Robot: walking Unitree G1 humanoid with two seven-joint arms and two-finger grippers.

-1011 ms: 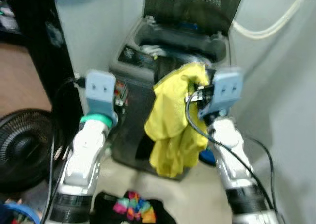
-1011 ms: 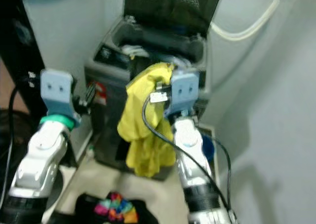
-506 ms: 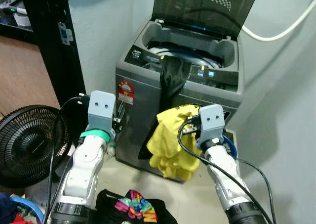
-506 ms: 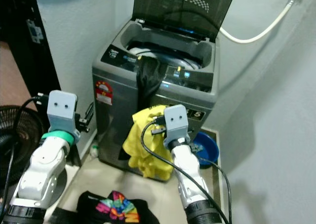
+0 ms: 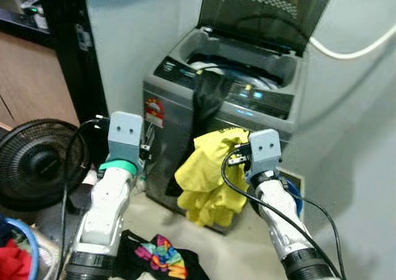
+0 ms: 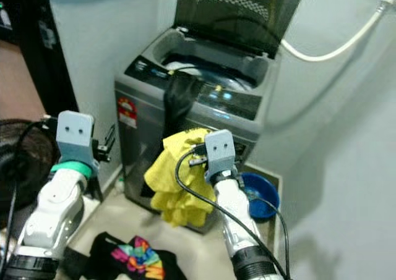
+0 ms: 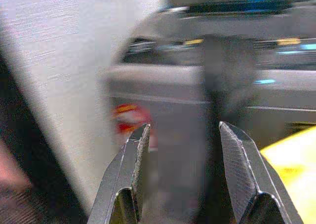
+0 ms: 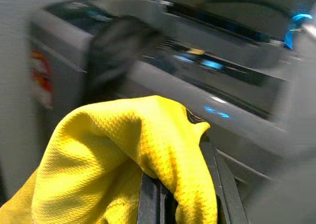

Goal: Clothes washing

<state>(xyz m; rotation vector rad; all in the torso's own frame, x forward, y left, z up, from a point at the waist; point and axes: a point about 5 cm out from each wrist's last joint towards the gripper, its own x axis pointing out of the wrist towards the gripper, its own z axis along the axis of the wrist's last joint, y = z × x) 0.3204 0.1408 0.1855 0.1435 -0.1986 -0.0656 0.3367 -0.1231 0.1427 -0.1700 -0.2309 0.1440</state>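
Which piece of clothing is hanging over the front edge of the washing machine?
The black garment, draped from the drum over the washing machine's front edge. The yellow shirt hangs from the right gripper; the multicoloured printed garment lies on the floor.

Pale grey walls, a black fan on the left, beige floor.

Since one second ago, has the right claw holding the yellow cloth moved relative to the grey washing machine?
Yes. The right claw with the yellow cloth went down, from the grey washing machine's top rim to its front panel.
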